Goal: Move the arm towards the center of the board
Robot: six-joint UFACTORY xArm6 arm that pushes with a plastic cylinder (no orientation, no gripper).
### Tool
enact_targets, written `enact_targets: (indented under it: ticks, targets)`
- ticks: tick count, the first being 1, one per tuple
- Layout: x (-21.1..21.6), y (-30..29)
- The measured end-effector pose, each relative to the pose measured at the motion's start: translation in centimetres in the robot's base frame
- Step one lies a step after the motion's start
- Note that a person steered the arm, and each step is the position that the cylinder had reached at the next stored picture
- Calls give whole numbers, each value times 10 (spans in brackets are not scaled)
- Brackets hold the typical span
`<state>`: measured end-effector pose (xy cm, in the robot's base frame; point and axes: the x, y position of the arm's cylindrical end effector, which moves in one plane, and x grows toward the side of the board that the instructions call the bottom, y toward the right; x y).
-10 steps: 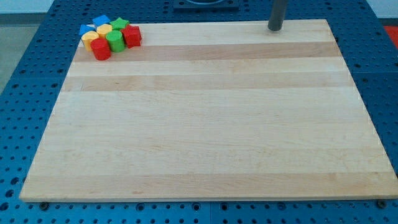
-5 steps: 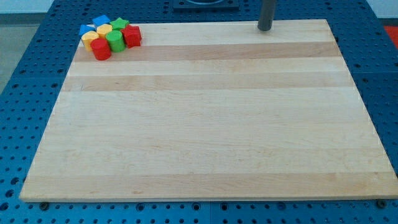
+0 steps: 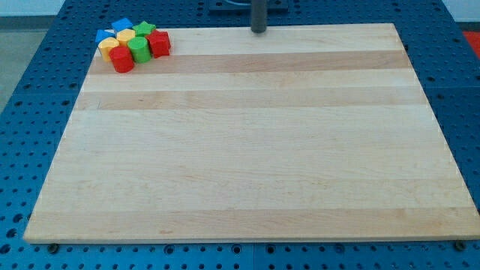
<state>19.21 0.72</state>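
My tip (image 3: 259,31) rests at the top edge of the wooden board (image 3: 247,150), near the middle of that edge. It is far to the right of the blocks and touches none. The blocks sit in one tight cluster at the board's top left corner: a red cylinder (image 3: 123,61), a green cylinder (image 3: 138,49), a red block (image 3: 159,43), a yellow block (image 3: 110,48), another yellow block (image 3: 126,36), a green star-like block (image 3: 145,29) and two blue blocks (image 3: 104,36) (image 3: 122,25).
The board lies on a blue perforated table (image 3: 30,112) that surrounds it on all sides. A dark base of the arm shows at the view's top (image 3: 225,4).
My tip has slid left along the board's top edge, from the top right to near the top middle. The blocks have not moved.
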Motion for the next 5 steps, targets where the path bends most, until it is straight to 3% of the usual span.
enact_targets:
  ticks: [3,4,5]
  targets:
    - [13,-45]
    - [58,-46]
    - [134,-73]
